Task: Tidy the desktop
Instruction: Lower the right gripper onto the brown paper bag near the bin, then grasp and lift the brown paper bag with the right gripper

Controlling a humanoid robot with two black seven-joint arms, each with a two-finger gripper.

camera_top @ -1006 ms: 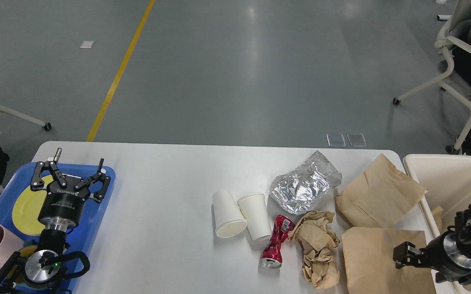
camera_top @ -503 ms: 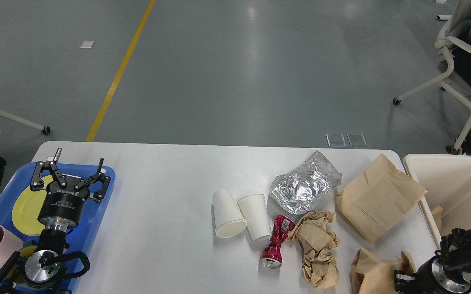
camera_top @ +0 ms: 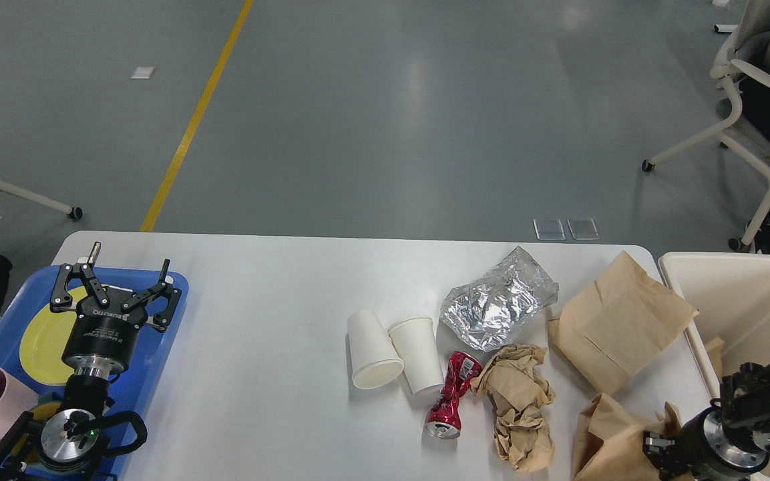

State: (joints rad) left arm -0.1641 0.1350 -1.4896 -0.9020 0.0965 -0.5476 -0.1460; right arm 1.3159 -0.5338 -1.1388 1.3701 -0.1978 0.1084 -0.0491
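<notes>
My right tool [camera_top: 655, 449], closed on the near paper bag [camera_top: 615, 437], has bunched it from flat into a crumple at the white surface's [camera_top: 271, 347] near right edge, ready for the cream bin [camera_top: 745, 294]; my left tool [camera_top: 114, 288] hangs open over the blue tray [camera_top: 171, 314].

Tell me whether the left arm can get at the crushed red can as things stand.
Probably yes. The left gripper hangs open over the blue tray, and bare desktop lies between it and the red can, though two paper cups crowd it.
</notes>
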